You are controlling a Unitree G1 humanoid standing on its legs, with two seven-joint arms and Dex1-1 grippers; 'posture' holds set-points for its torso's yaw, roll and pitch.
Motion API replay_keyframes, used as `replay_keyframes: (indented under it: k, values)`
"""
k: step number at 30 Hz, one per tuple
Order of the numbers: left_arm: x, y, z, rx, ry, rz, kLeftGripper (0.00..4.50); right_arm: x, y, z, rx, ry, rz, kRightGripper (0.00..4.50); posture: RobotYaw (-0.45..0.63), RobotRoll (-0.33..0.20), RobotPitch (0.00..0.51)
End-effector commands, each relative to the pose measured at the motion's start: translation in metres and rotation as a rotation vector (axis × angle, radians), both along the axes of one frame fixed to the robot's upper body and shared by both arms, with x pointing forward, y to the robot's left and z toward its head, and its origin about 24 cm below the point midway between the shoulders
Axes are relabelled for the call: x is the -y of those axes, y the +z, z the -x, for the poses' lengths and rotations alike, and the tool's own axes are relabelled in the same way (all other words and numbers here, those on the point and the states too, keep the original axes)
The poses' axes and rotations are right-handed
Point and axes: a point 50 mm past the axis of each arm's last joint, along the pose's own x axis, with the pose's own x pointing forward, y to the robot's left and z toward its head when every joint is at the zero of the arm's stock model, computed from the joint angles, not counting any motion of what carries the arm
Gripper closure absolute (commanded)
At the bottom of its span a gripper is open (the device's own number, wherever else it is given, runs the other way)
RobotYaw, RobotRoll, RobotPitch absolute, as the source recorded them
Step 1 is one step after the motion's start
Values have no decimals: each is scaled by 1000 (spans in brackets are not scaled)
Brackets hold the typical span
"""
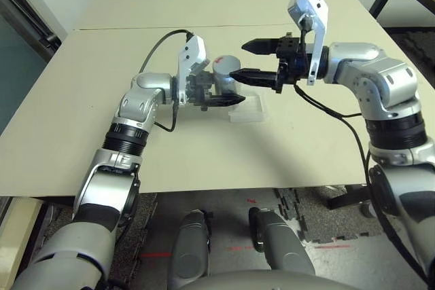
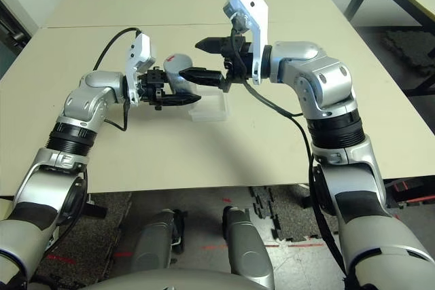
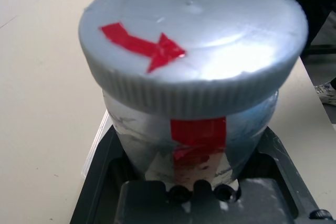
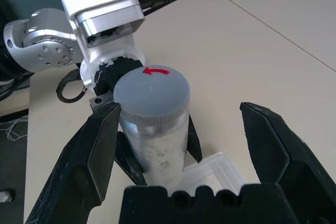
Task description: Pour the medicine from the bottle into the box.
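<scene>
Beige tabletop (image 1: 136, 161) stretches across most of the head view, made of two slabs meeting at a seam in the upper part of the frame, with a dark-legged second table at the upper right corner. Near the centre of the frame my left pincer (image 1: 216, 93) is clamped on the small silvery-grey cylindrical bottle (image 1: 223, 76) with its white label and red marks, holding it by the lower body; its long axis runs roughly upright, leaning a little, and the round grey ribbed cap (image 4: 151, 95) with the red arrow is on, facing upward. My right pincer (image 1: 246, 60) reaches in from the right of the frame with its two black fingers spread wide, one above and one below in the head view, their tips just beside the cap and not closed on anything. Seen from my right wrist, the bottle stands between my spread fingers, nearer the one at picture left. The small shallow square box of clear plastic (image 1: 247, 108) rests on the tabletop just below and right of the bottle in the head view, close under both pincers. I can make out no pellets through the bottle wall. My left forearm runs up from the lower left with the elbow bent inward; my right arm is folded at the elbow, the wrist turned toward picture left. I judge the cap must come off before any pouring, and my right pincer is the one placed for it.
</scene>
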Motion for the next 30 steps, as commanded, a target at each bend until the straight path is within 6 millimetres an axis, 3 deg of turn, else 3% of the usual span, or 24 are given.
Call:
replay_keyframes:
  k: [1, 17, 22, 30]
  values:
    - [-2, 3, -1, 16, -1, -14, 1961, 6, 2, 3, 5, -10, -9, 0, -5, 0, 151]
    - [-4, 2, -2, 17, 2, -14, 1961, 29, -1, -1, -17, -66, 18, 0, -9, 0, 152]
    - [-4, 2, -2, 16, 5, -16, 1961, 20, 0, 12, -68, 24, 9, 0, -10, 0, 152]
    - [-1, 3, -2, 19, -3, -14, 1961, 0, 1, 16, -76, 87, -8, 0, -9, 0, 151]
